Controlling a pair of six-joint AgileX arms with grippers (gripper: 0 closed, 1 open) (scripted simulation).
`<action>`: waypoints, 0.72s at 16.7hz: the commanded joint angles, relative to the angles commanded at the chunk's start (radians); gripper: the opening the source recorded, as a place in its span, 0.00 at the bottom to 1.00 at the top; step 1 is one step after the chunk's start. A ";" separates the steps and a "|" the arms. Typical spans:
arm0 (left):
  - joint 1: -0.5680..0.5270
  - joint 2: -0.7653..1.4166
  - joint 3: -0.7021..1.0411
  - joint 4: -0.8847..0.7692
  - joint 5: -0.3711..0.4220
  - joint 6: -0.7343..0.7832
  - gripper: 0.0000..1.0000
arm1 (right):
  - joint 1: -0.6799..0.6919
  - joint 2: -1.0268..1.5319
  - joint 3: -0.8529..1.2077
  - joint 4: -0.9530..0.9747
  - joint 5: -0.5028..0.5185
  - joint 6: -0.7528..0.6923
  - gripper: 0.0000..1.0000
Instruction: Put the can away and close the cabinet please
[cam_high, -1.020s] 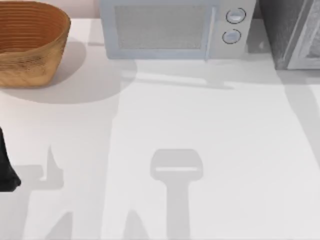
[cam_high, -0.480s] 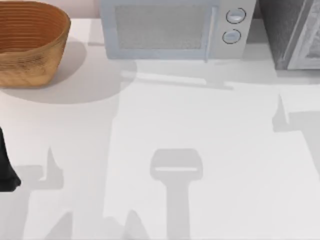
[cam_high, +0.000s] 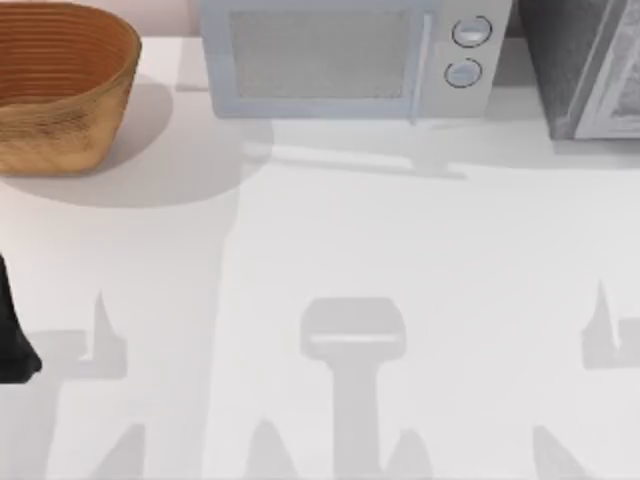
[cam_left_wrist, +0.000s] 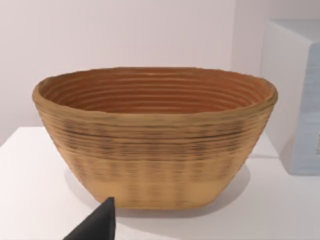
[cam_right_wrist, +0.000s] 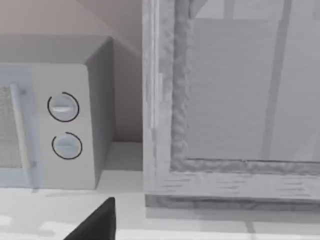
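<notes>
Top view puts the grey cabinet (cam_high: 585, 70) at 1 o'clock, on the far right corner of the white table (cam_high: 400, 250). The right wrist view faces its pale framed front panel (cam_right_wrist: 225, 100) from close by. Just beside it, toward 12 o'clock, stands the microwave (cam_high: 345, 55), with 2 round dials (cam_high: 470, 32) on the side nearest the cabinet. The woven basket (cam_high: 60, 85) sits at 10 o'clock, well apart from the cabinet. The left arm (cam_high: 10, 335) rests at the table's 8 o'clock edge, and the left gripper (cam_left_wrist: 97, 225) points at the basket. The right gripper (cam_right_wrist: 97, 222) faces the cabinet and microwave. Whether either grip is released or clenched, I cannot tell.
</notes>
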 joint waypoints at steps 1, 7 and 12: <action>0.000 0.000 0.000 0.000 0.000 0.000 1.00 | -0.002 -0.034 -0.044 0.007 0.003 0.004 1.00; 0.000 0.000 0.000 0.000 0.000 0.000 1.00 | -0.005 -0.088 -0.116 0.017 0.008 0.010 1.00; 0.000 0.000 0.000 0.000 0.000 0.000 1.00 | -0.032 -0.050 -0.105 0.048 -0.023 0.011 1.00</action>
